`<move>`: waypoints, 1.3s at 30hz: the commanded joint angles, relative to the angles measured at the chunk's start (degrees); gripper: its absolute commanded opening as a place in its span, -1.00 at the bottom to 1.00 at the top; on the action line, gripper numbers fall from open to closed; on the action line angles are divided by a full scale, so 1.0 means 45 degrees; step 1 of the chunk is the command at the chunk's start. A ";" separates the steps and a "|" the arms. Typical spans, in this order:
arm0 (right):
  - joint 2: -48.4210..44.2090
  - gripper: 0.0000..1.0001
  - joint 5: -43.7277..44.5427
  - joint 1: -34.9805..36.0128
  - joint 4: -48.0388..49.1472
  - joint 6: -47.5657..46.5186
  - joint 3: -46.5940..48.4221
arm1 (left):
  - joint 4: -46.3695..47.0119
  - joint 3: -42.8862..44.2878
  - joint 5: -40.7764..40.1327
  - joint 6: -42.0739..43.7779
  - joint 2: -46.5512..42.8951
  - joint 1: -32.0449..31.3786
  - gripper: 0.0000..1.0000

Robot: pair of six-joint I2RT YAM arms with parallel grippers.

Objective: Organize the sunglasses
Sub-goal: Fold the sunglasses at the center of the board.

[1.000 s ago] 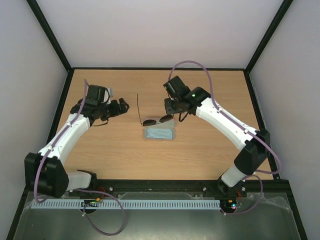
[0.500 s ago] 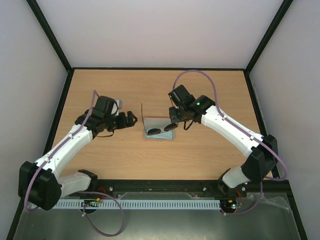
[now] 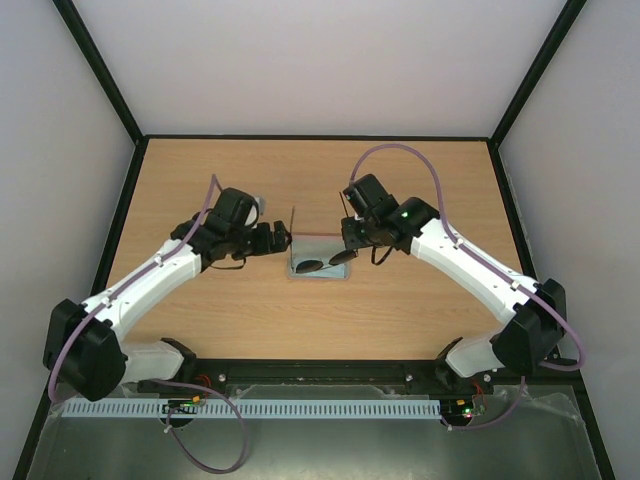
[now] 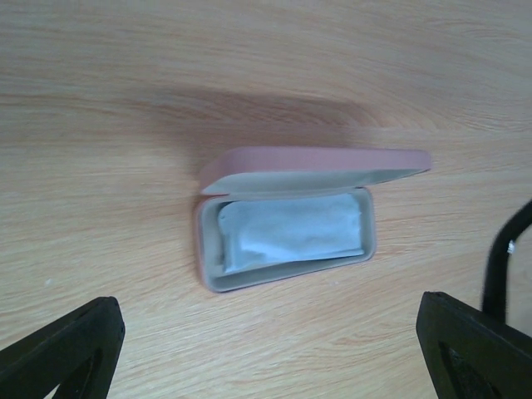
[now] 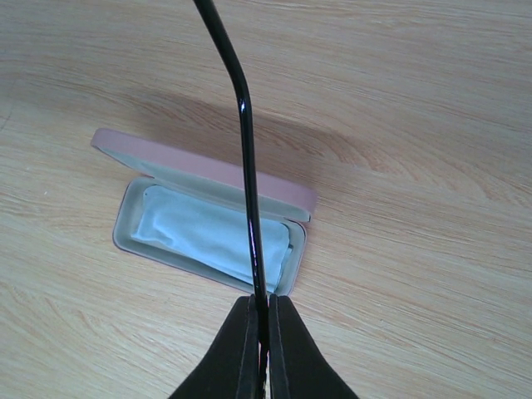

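Sunglasses [image 3: 320,263]: over the open case [image 4: 316,162], hung by one temple from my right gripper [image 5: 259,332]; contact with the case I cannot tell.
Right gripper: jaws pressed together on the thin temple.
Left gripper [image 4: 268,312]: jaws spread wide, holding nothing, near the case.
Case: on the table [image 3: 430,300], lid up, cloth [image 4: 291,241] inside.
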 commanded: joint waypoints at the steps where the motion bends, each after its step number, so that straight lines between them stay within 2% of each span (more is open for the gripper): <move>1: -0.0353 -0.97 -0.0145 0.0085 -0.0009 -0.0044 -0.0178 | 0.0039 0.0957 -0.0545 -0.0331 0.0557 -0.0715 0.98; 10: -0.0322 -0.97 -0.0019 0.0084 -0.0004 -0.0190 -0.0244 | 0.0129 0.1688 -0.0896 -0.0568 0.1506 -0.2117 0.98; 19: -0.0294 -0.97 0.0140 0.0085 0.0196 -0.0265 -0.0362 | 0.0350 0.1884 -0.0427 -0.0582 0.1881 -0.2733 0.98; 28: -0.0325 -0.97 0.0199 0.0085 0.0399 -0.0330 -0.0621 | 0.0979 0.1795 0.0721 -0.0522 0.1861 -0.2747 0.98; 34: -0.0714 -0.97 0.0105 0.0086 0.0420 -0.0085 -0.1118 | 0.0566 0.1720 -0.0100 -0.0676 0.1298 -0.2182 0.98; 39: -0.1476 -0.97 -0.0199 0.0073 0.0670 0.0624 -0.2444 | 0.0235 0.1314 -0.0935 -0.0959 0.0086 -0.1615 0.98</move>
